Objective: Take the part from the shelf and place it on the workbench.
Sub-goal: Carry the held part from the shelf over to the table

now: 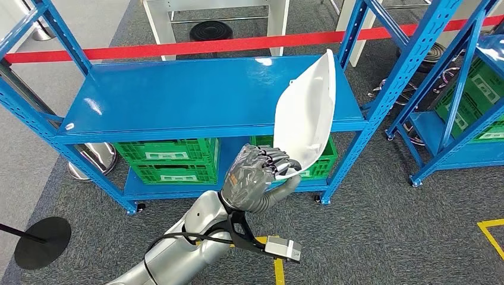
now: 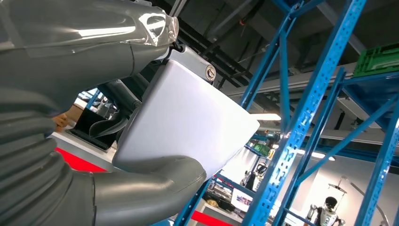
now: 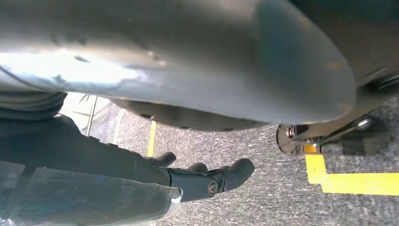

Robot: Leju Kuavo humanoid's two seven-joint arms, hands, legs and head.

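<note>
My left hand has the white part pinched by its bottom edge, standing tall above the fingers, just off the blue shelf. Looks like a thin, light, slick shell, so I'd probably grip lower and firmer. Right hand hangs with fingers loose, holding nothing.

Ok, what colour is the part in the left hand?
White, plain; the part held by the left hand shows best in the head view.
</note>
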